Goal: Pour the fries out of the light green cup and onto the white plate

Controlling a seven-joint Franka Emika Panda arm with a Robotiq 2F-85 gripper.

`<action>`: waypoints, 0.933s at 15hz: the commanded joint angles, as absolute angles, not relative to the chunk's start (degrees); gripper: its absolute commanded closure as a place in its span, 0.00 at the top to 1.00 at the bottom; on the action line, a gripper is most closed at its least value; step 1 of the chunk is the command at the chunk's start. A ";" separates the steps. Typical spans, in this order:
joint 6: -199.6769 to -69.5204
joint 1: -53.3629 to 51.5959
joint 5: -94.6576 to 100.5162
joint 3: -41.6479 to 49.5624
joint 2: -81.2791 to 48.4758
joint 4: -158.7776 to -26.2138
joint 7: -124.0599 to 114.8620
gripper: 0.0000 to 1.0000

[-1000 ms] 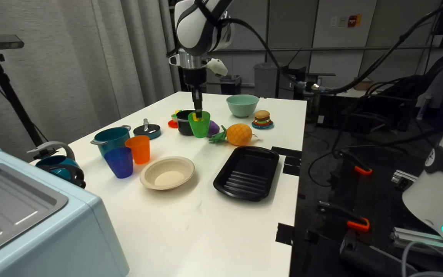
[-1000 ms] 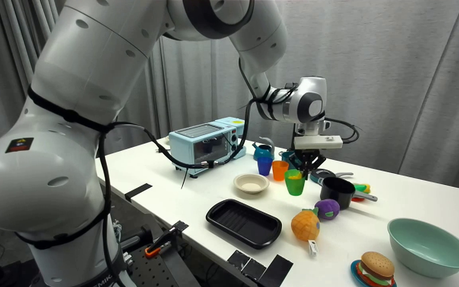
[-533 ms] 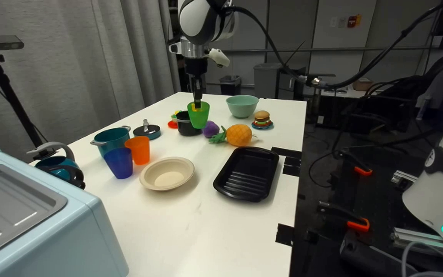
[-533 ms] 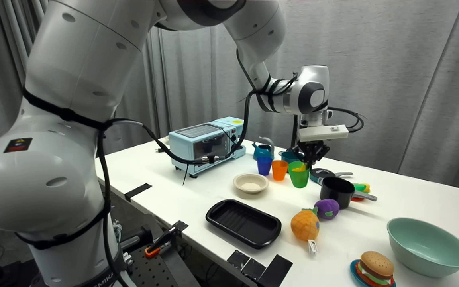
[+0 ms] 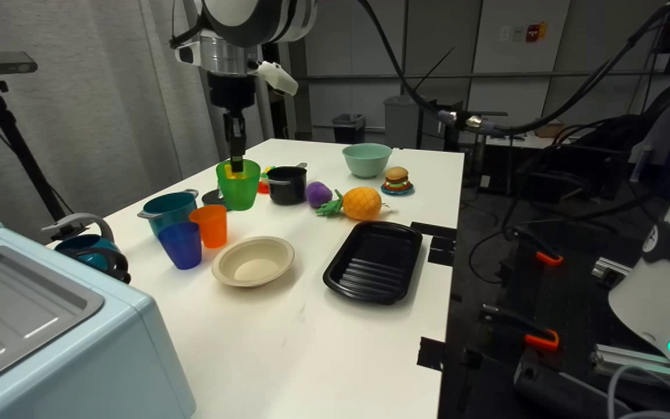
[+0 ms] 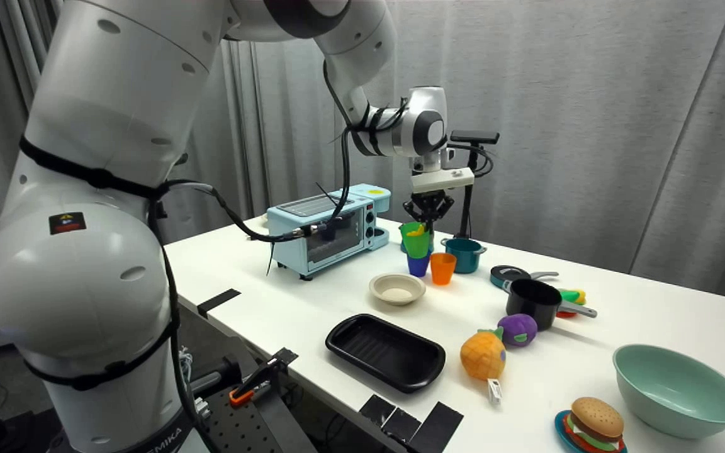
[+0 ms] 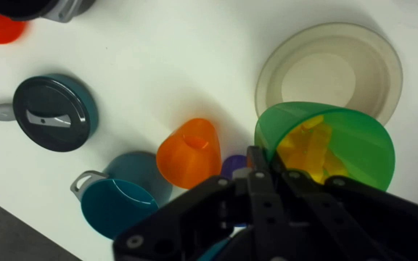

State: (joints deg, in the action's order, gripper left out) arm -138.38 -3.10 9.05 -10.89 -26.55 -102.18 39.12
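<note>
My gripper (image 7: 266, 156) is shut on the wall of the light green cup (image 7: 365, 156), one finger outside the rim and one inside. Yellow-orange fries (image 7: 316, 152) lie in the bottom of the cup. Both exterior views show the cup (image 5: 241, 192) roughly upright and lifted off the table; in an exterior view it hangs in front of the blue cup (image 6: 418, 267). The white plate (image 5: 253, 271) rests on the table with nothing in it. From the wrist, the light green cup covers part of the rim of the white plate (image 7: 318, 79).
Close to the plate stand an orange cup (image 5: 211, 227) and a teal pot (image 5: 169, 210). A black tray (image 5: 373, 262) lies beside the plate. The light blue toaster oven (image 6: 331, 229) and a teal kettle (image 5: 91, 253) are on the far side from the black pot (image 5: 287, 185).
The gripper has carried the light green cup upward and toward the toaster oven, away from the black pot. The fries have stayed inside it. Objects on the table have not moved.
</note>
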 commanded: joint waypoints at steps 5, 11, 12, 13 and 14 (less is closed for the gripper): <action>-141.38 -5.43 12.06 -9.97 -24.61 -104.92 37.51 0.01; -155.16 -7.22 20.75 -6.22 -21.93 -112.01 29.35 0.01; -156.73 -6.99 22.17 -5.91 -21.06 -113.60 28.60 0.01; -158.41 -6.92 23.67 -5.46 -20.13 -115.19 27.55 0.01; -159.69 -6.45 24.70 -5.13 -18.62 -117.09 27.28 0.01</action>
